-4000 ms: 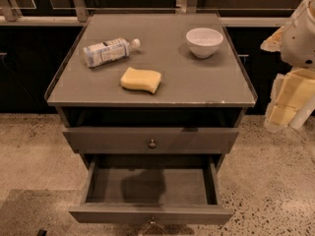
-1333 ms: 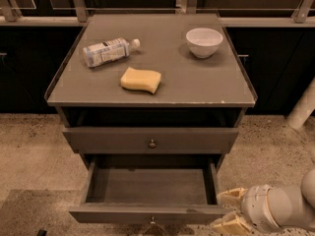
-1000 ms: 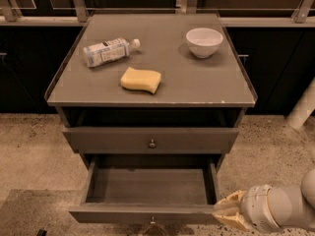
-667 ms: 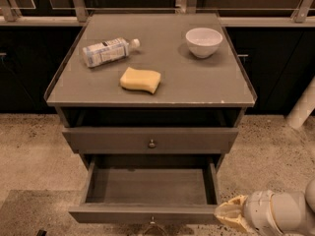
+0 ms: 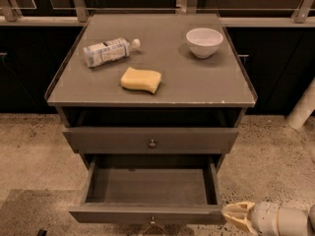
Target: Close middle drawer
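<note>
- The middle drawer (image 5: 123, 213) is not yet closed. It is pulled far out towards the bottom of the frame, and its bare inside shows, with nothing in it.
- The drawer above it (image 5: 197, 140), with its small round knob, sits nearly flush with the cabinet and seems to need no attention.
- The gripper (image 5: 235, 216) is in the lower right corner of the frame, just beside the right end of the open drawer's front panel. It points left at that panel. I cannot tell whether it is touching the panel.
- The claw is closed. It seems to have hold of nothing.
- My judgement is that the approach is done or nearly done and the whole push is still to come. The front must travel back towards the cabinet until it lines up with the drawer above.
- Pushing from one end rather than the centre could skew the drawer on its runners.
- On the cabinet top (image 5: 206, 85), a bottle (image 5: 110, 51) lies at upper left, a sponge (image 5: 141, 79) near the middle, and a bowl (image 5: 204, 42) at upper right. All are well apart from the work.
</note>
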Controlling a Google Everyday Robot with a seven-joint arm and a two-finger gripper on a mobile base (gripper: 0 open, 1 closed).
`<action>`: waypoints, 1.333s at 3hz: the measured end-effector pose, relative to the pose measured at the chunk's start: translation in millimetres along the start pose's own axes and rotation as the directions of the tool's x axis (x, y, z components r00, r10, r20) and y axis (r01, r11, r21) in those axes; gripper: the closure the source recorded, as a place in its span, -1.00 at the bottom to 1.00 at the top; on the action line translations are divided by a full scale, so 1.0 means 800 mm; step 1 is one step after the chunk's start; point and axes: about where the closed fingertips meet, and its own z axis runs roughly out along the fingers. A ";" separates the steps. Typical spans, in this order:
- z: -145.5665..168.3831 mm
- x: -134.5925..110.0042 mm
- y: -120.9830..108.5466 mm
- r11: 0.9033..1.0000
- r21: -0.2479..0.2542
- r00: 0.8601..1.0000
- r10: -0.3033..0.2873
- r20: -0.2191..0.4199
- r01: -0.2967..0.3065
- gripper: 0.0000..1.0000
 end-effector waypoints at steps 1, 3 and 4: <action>0.048 0.061 -0.031 0.995 -0.034 0.994 0.092 0.053 -0.091 1.00; 0.161 0.176 -0.020 0.933 -0.197 0.942 0.324 0.089 -0.302 1.00; 0.181 0.175 -0.029 0.930 -0.220 0.942 0.321 0.102 -0.293 1.00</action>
